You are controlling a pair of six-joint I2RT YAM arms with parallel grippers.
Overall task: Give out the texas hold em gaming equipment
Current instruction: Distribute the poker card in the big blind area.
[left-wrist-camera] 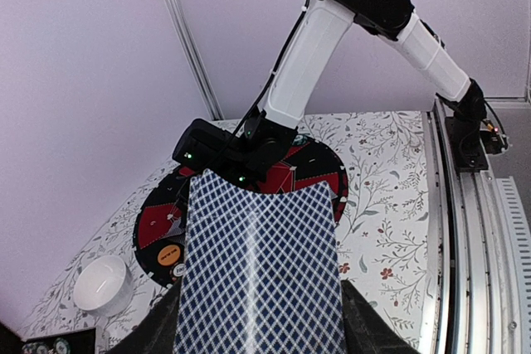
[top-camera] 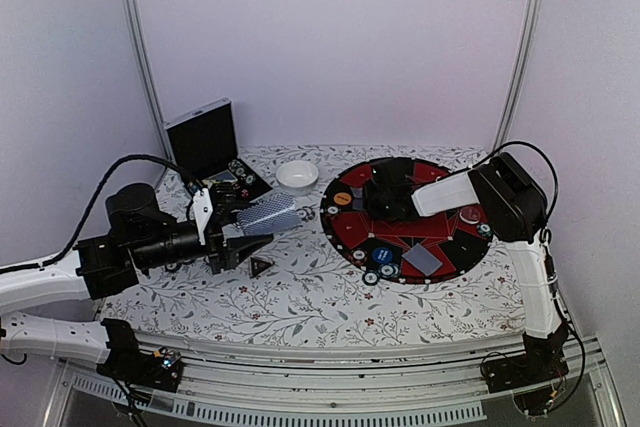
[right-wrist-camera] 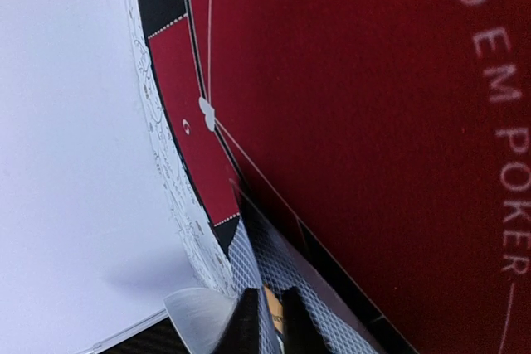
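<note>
The cards (left-wrist-camera: 261,263) are up off the table, clamped by their side edges in the left gripper (top-camera: 248,225). Their grey-blue checked backs face its wrist cam, and they sit just left of the round mat (top-camera: 345,235). A single card (top-camera: 422,259) lies face down on the near part of the mat. The blue disc (top-camera: 383,254) is just beside it, with a few chips (top-camera: 370,277) along the near rim. The orange disc (top-camera: 343,199) sits on the mat's left side and a red chip (top-camera: 470,213) on its right. The right gripper (right-wrist-camera: 270,317) is down low on the mat, fingers nearly together with just a thin slit, over a checked card (right-wrist-camera: 249,267). Honestly can't tell if it's pinching it. The bowl (top-camera: 297,175) and case (top-camera: 205,137) sit behind the held cards.
</note>
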